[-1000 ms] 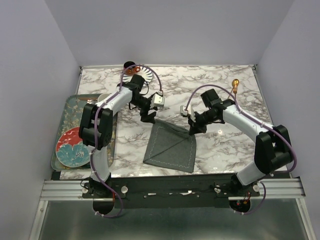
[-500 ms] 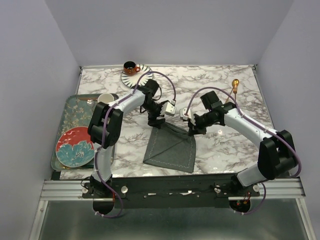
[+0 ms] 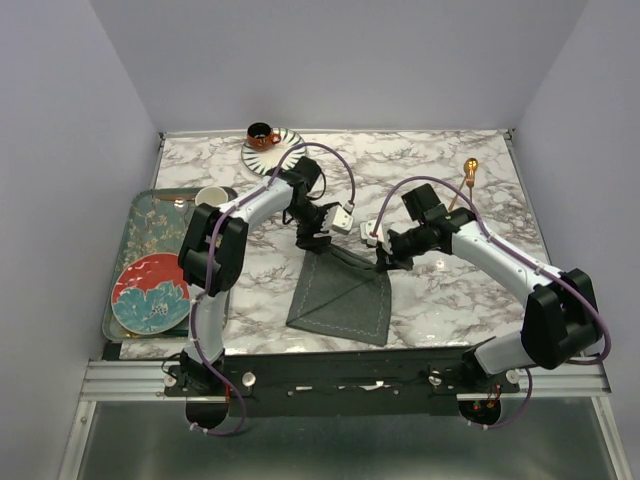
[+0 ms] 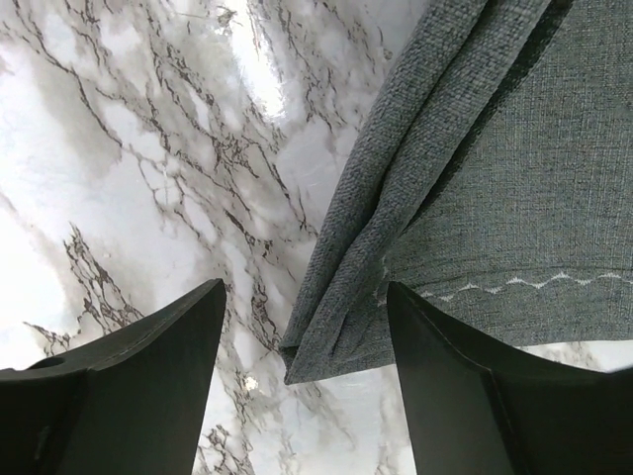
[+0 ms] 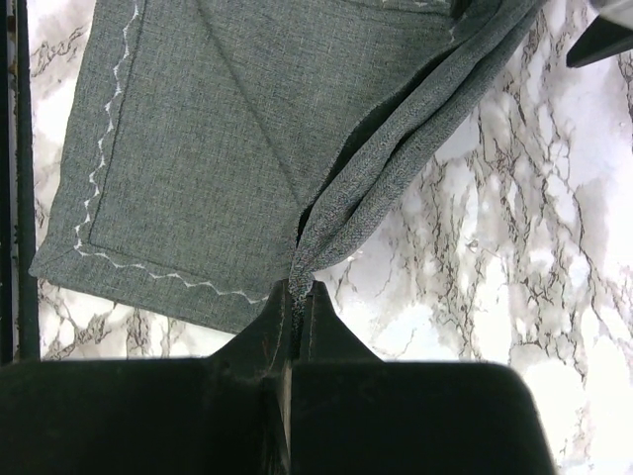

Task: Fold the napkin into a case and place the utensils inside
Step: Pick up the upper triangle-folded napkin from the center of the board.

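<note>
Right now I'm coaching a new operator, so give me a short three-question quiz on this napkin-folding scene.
1. True or false: the right gripper is shut on the dark grey stitched cloth napkin.
2. The left gripper is: A) open, straddling a napkin corner; B) shut and empty; C) shut on a cup.
3. Fill in: the slim gold metal utensil lies nearer the ____ arm.
Key: 1 true; 2 A; 3 right.
</note>
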{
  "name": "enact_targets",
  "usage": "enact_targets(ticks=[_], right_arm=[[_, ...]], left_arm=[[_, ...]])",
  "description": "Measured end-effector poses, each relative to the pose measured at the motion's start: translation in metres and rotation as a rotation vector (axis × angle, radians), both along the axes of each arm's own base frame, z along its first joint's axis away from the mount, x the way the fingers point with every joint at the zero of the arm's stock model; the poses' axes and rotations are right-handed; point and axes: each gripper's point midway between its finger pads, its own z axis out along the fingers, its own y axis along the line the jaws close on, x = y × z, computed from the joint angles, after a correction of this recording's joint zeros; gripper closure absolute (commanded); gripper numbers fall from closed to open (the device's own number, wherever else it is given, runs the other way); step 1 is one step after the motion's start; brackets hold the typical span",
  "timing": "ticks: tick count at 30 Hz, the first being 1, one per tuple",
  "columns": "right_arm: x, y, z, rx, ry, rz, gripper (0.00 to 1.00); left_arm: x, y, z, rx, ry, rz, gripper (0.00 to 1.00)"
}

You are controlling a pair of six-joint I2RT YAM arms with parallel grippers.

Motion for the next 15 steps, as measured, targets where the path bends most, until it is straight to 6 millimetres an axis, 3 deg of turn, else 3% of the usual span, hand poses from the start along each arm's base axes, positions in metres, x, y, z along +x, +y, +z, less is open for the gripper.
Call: enact_targets(ticks=[5, 15], right_arm=[[-0.0009, 0.0004, 0.0001, 0.001, -0.012, 0.013, 0.99], [-0.0011, 0.0021, 0.0039, 0.007, -0.038, 0.032, 0.99]], left_arm=[[-0.0030, -0.0001, -0.0011, 0.010, -0.001, -0.016, 0.43], [-0.0063, 0.0021, -0.0049, 0.030, 0.002, -0.032, 0.61]])
